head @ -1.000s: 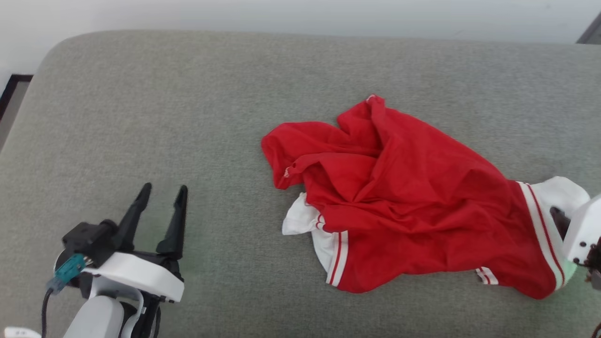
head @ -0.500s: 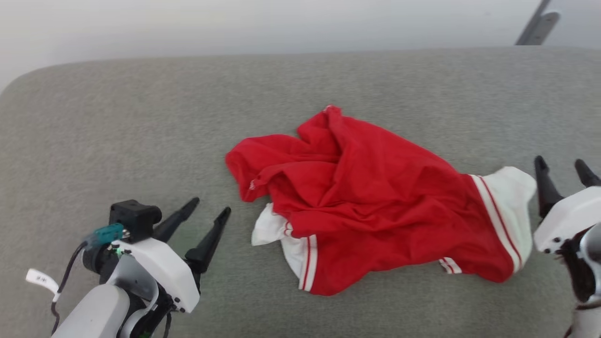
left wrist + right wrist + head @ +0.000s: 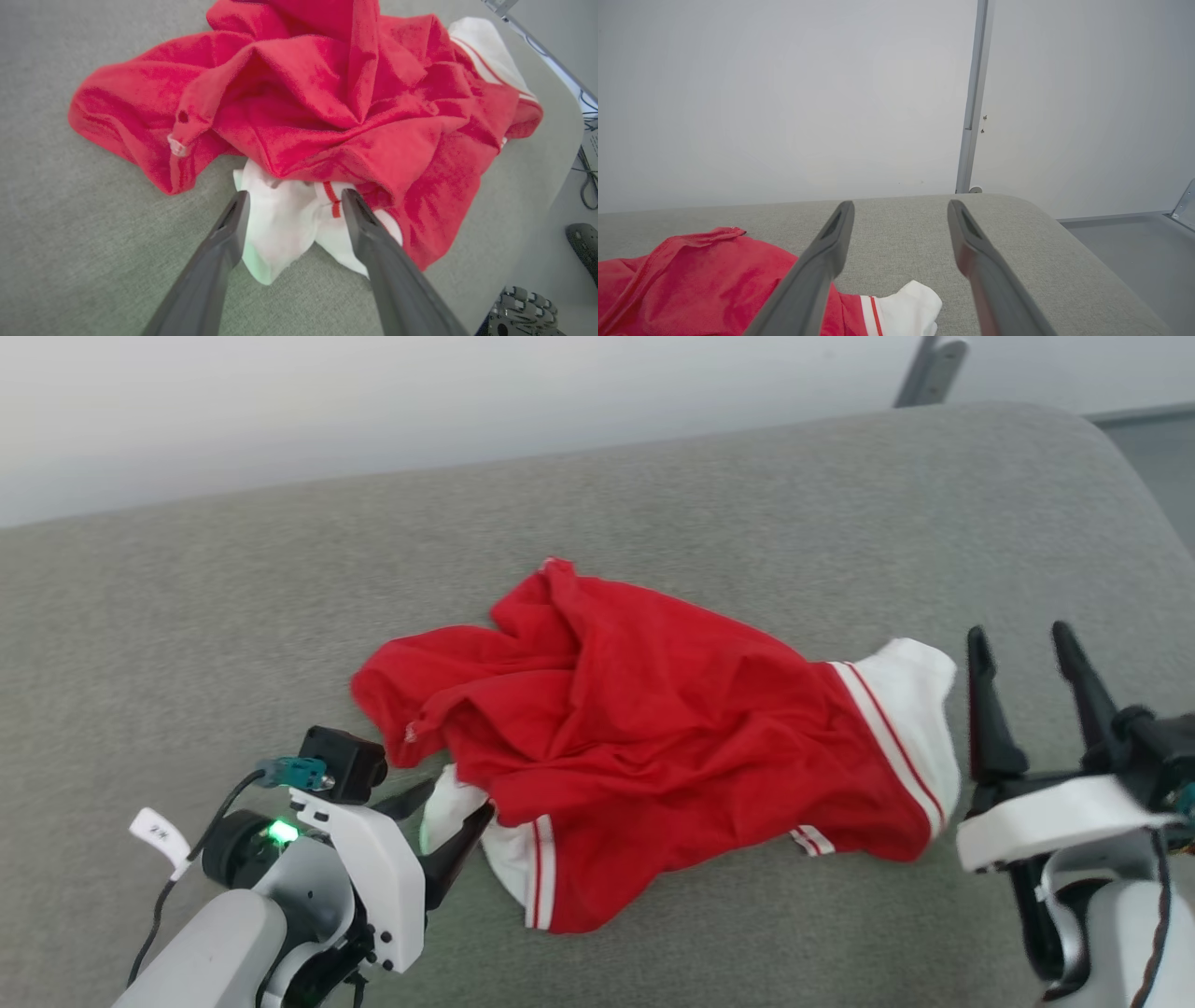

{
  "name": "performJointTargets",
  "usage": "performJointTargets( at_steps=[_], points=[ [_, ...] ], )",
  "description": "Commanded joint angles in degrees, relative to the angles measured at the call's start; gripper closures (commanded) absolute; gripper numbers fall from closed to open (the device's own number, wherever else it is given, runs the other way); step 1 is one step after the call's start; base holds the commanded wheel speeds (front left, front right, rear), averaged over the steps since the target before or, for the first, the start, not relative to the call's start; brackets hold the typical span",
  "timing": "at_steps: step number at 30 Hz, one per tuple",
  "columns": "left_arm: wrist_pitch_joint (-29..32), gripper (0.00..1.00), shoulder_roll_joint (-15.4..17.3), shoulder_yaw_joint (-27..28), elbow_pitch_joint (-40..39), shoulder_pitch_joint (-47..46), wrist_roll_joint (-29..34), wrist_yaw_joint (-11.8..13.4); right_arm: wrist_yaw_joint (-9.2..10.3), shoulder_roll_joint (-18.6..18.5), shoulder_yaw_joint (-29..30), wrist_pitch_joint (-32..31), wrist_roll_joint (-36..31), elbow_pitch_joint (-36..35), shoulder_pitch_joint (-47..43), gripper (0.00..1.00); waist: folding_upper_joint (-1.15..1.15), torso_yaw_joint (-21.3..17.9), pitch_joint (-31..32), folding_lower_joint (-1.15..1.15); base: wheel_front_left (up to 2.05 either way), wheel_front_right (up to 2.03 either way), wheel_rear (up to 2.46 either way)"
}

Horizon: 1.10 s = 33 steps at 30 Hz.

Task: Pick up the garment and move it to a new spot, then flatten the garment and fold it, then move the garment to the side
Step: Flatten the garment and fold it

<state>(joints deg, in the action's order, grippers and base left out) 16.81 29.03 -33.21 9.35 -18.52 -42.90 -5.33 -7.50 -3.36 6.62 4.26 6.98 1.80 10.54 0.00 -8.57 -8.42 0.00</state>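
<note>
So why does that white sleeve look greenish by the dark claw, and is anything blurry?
Head view: the green light behind the left gripper seems to tint the white sleeve; lighting soft, shadows faint. Left wrist view: same green cast on the sleeve's tip, garment fairly sharp, the near fingers soft-edged. Right wrist view: wall evenly lit, no glare.
</note>
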Motion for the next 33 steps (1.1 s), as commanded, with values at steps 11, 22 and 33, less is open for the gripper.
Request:
performJointTargets(
  at_steps=[11, 22, 33],
  points=[
    [12.5, 0.19, -1.8, -3.6, 10.0, -4.8, 0.4, 5.2, 0.02, 0.5, -5.7, 6.6, 2.3, 3.3, -1.8, 0.0, 0.0, -3.9, -2.1, 0.0, 0.0, 0.0, 0.0],
    [16.2, 1.0, 1.4, -1.7, 13.0, -7.6, -0.9, 6.6, 0.02, 0.5, -4.5, 8.5, 2.9, 4.3, -1.3, 0.0, 0.0, -2.6, -2.9, 0.0, 0.0, 0.0, 0.0],
    [19.6, 1.0, 12.2, 7.8, 9.9, -4.9, -7.2, 10.7, 0.02, 0.5, -4.4, 7.9, 1.7, 4.6, -0.4, 0.0, 0.0, -0.1, -2.9, 0.0, 0.0, 0.0, 0.0]
  ],
)
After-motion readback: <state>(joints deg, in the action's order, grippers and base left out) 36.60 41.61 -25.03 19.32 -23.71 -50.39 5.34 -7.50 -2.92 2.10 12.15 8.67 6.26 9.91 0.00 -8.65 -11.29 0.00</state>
